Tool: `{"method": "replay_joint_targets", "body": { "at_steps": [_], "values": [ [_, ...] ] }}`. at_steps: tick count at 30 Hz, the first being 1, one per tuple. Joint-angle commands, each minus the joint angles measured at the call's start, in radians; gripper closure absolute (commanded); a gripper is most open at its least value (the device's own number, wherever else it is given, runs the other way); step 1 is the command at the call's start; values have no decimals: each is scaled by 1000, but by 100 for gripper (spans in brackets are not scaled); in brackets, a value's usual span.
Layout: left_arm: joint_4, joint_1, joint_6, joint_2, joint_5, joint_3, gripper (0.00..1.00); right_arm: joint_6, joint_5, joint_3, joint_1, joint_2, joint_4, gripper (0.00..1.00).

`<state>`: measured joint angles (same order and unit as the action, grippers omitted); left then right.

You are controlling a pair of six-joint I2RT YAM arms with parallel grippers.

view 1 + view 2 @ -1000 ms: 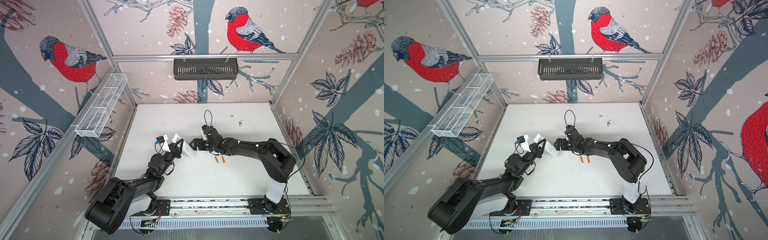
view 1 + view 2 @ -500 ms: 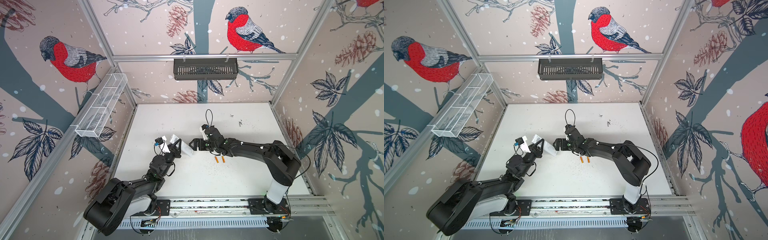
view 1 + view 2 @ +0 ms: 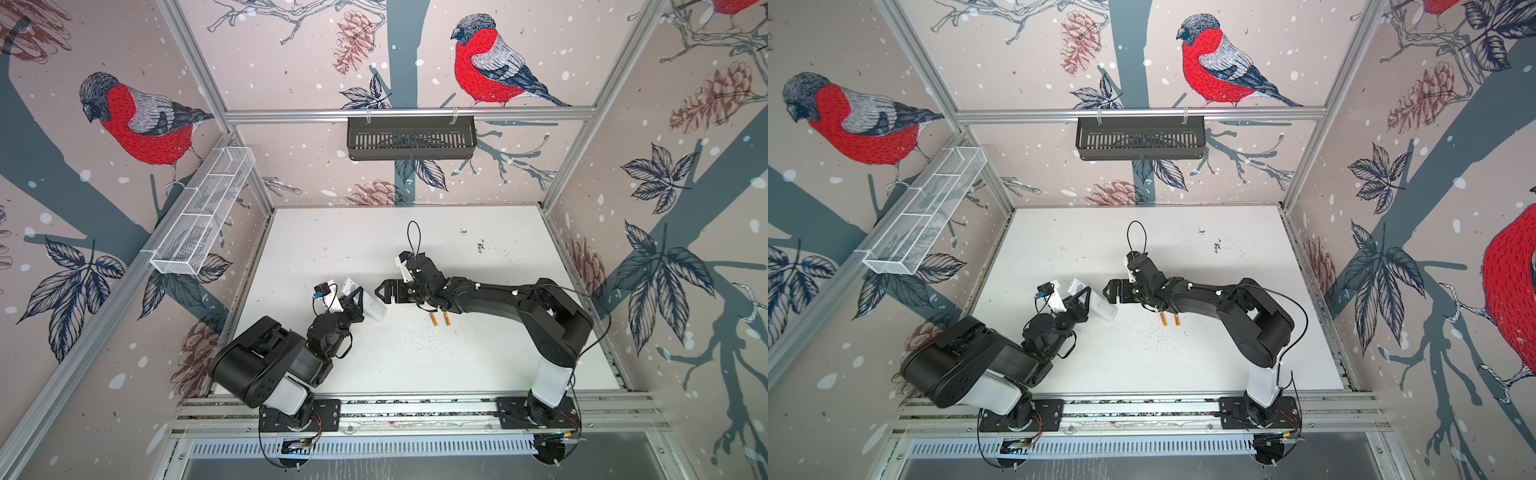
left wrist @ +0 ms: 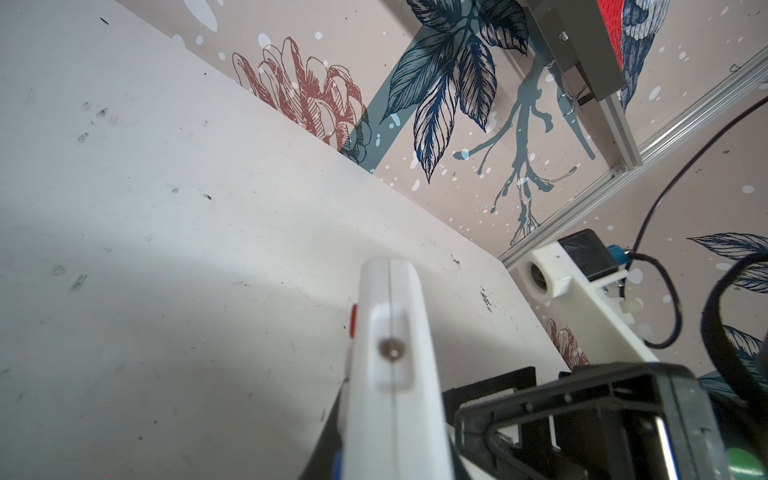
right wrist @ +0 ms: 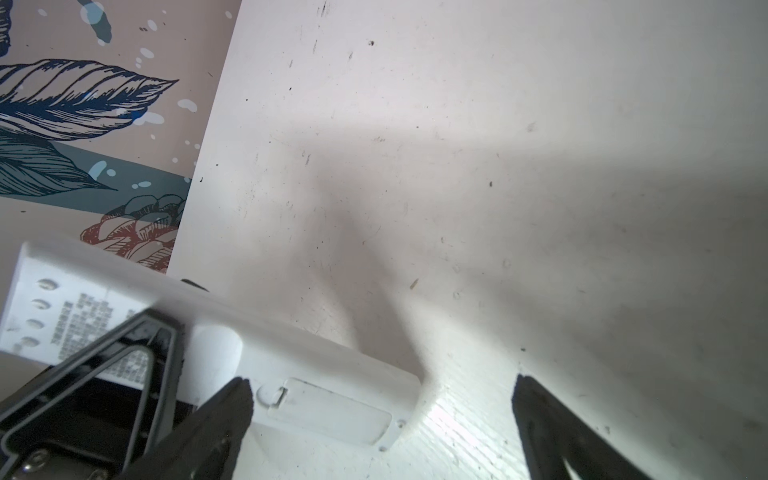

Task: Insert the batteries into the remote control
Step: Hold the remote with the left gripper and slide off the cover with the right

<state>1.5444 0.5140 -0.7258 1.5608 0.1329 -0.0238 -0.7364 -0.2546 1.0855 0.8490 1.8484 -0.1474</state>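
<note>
The left claw [image 3: 356,298] is clamped on the remote control [image 3: 372,311], holding it tilted over the tabletop [image 3: 415,365]. The right claw [image 3: 379,291], jaws wide apart, hovers at the remote's free end. The battery cover [image 5: 328,409] looks shut, so it likely comes off first. The right claw should press by the latch and slide gently, without twisting the remote loose. The batteries [image 3: 439,320] lie side by side under the right arm.
</note>
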Motion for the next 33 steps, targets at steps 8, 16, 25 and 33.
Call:
{"method": "replay_joint_targets", "body": {
  "at_steps": [8,16,25,33],
  "values": [
    [259,38,-1,164,103,31,100,-26,-55,25,15,65,-51,0],
    [260,41,-1,185,128,27,100,-29,-52,29,27,79,-37,0],
    [259,42,3,182,148,29,100,-18,-32,41,38,105,7,0],
    [259,56,52,171,132,22,100,5,53,91,45,137,128,0]
  ]
}}
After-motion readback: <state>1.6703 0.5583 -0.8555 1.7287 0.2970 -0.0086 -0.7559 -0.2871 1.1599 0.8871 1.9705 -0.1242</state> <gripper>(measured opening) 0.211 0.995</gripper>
